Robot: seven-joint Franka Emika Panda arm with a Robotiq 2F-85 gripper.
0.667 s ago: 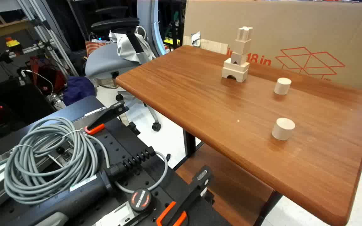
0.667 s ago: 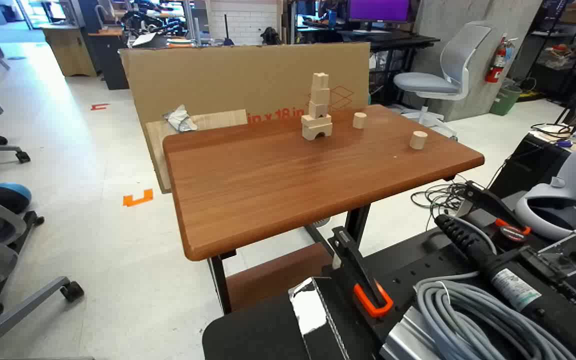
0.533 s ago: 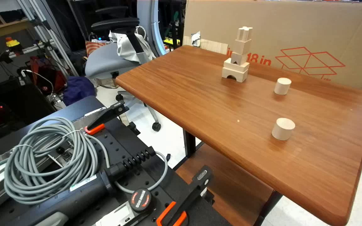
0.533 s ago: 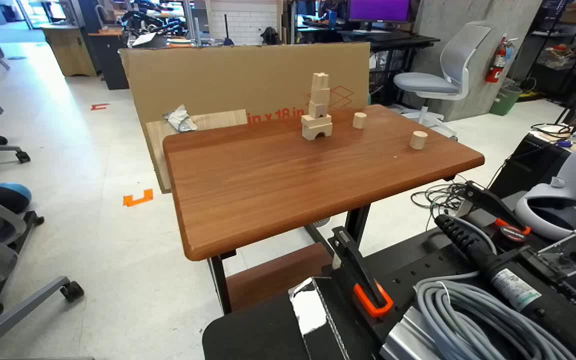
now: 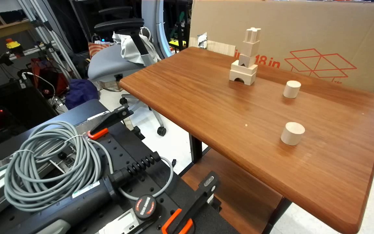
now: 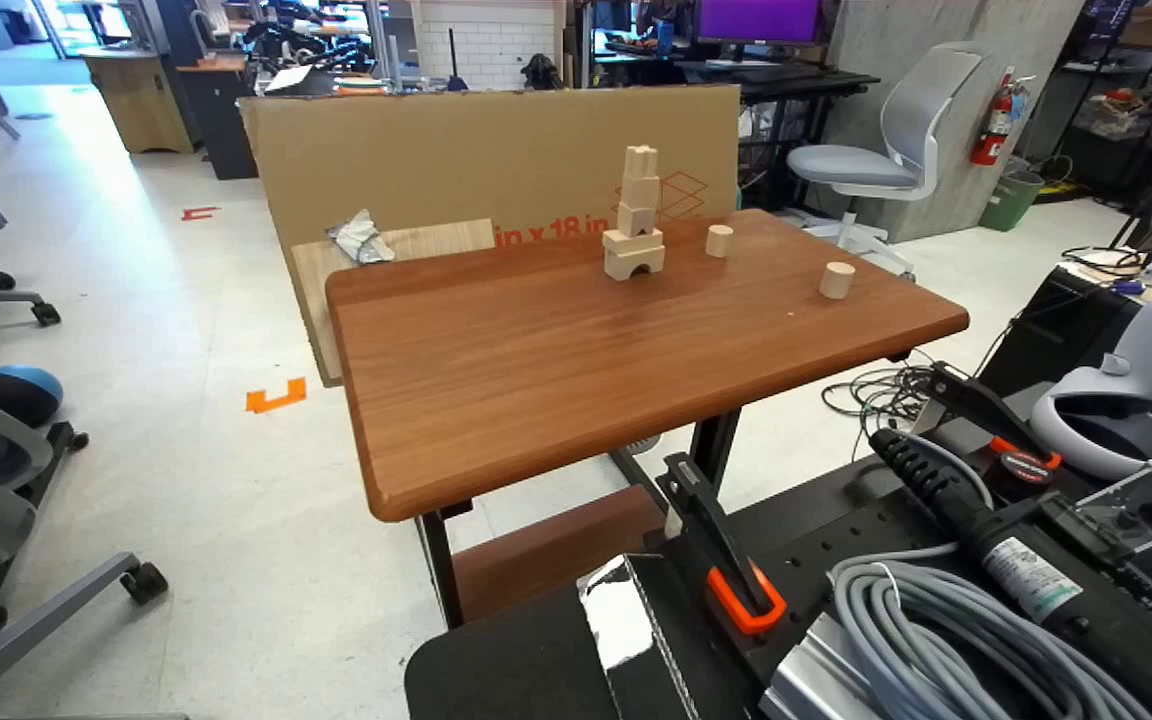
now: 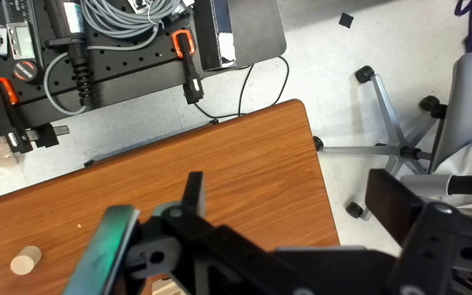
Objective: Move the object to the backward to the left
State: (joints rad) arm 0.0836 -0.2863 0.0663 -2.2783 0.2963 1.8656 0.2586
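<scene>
Two plain light wooden cylinders stand upright on the brown table in both exterior views. The smaller-looking one, which I take as the object, stands nearer the cardboard. The larger-looking cylinder stands apart from it. The size difference may partly be distance. One cylinder shows at the lower left of the wrist view, probably the larger-looking one; the other is out of that view. My gripper is open and empty, high above the table's end, away from the cylinders. It is outside both exterior views.
A tower of wooden blocks with an arch at its base stands on the table; its edge shows in the wrist view. A cardboard sheet stands behind. A black bench with clamps and cable is beside the table.
</scene>
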